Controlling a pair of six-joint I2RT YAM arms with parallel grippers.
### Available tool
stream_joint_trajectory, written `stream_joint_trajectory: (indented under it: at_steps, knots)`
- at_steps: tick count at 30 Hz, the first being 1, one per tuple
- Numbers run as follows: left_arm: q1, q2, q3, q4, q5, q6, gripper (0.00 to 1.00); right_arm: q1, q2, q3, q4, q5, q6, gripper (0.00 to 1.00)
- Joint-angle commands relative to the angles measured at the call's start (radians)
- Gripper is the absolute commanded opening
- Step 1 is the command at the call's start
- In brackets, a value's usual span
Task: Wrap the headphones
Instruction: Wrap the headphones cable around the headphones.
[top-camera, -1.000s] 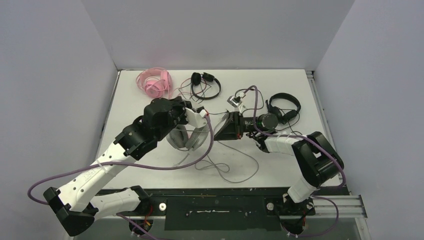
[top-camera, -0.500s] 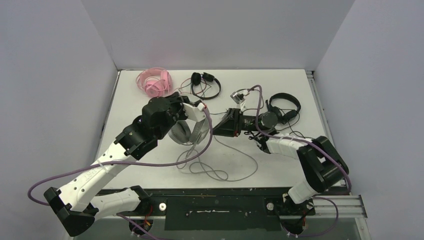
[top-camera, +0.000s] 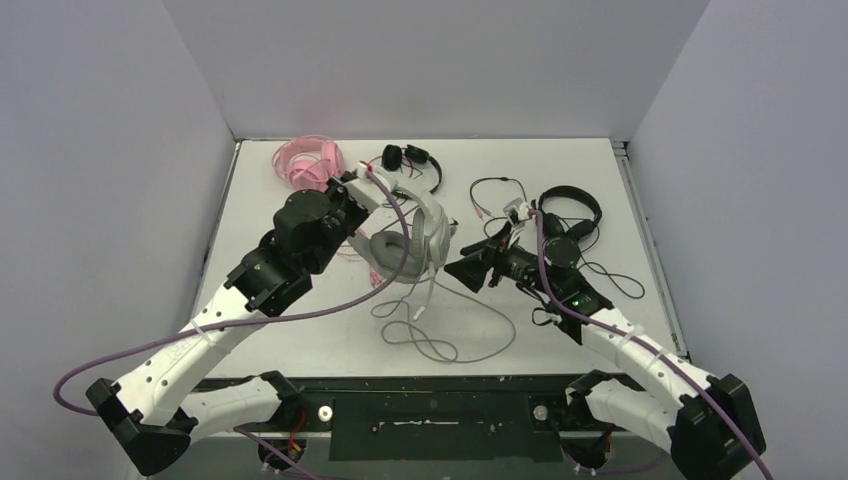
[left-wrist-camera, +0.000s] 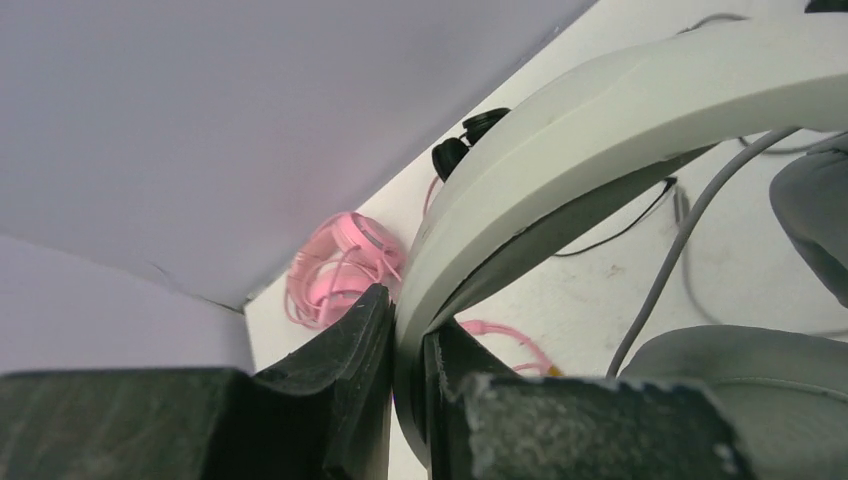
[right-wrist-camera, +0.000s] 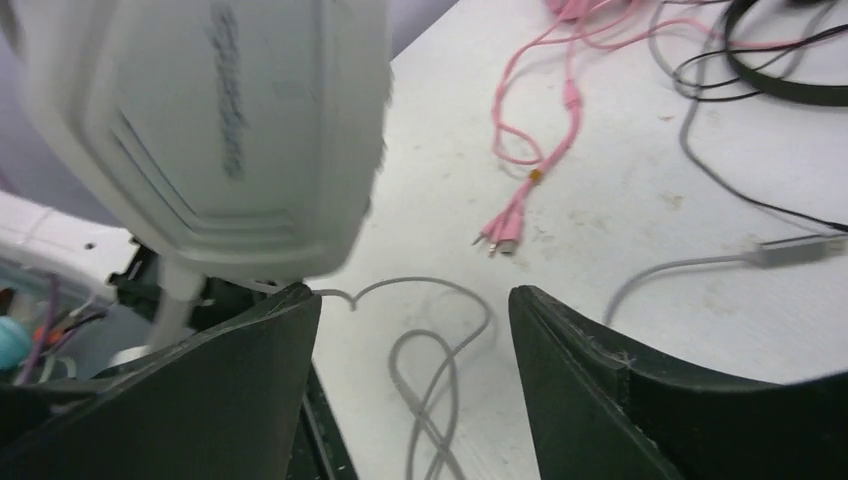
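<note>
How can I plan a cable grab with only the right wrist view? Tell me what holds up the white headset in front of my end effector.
Observer: The left end effector is shut on the white headset's headband.
Operator: Where does the pink cable lead?
Observer: Toward the pink headset, which lies at the back left corner of the table.
Operator: Anything beyond my wrist?
Observer: A black headset lies on the far side of it, close to the right end effector.
</note>
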Motion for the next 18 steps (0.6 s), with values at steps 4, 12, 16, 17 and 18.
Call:
stream_joint_trajectory:
  at_steps: [4, 12, 16, 17, 18]
  knots:
    - [0.160, -0.032, 0.036, 0.123, -0.003, -0.682, 0.00, -0.004, -0.248, -0.057, -0.089, 0.343, -0.111, 0.92]
    - [0.328, 0.036, 0.139, -0.028, 0.261, -1.101, 0.00, 0.003, -0.230, -0.151, 0.050, 0.293, -0.063, 1.00]
    - [0.354, 0.085, 0.234, -0.120, 0.341, -1.181, 0.00, 0.093, -0.160, -0.166, 0.127, 0.314, -0.121, 1.00]
    - [0.360, 0.097, 0.262, -0.142, 0.361, -1.197, 0.00, 0.139, -0.146, -0.165, 0.135, 0.358, -0.148, 1.00]
    - [0.367, 0.108, 0.282, -0.161, 0.372, -1.213, 0.00, 0.177, -0.130, -0.170, 0.162, 0.389, -0.175, 1.00]
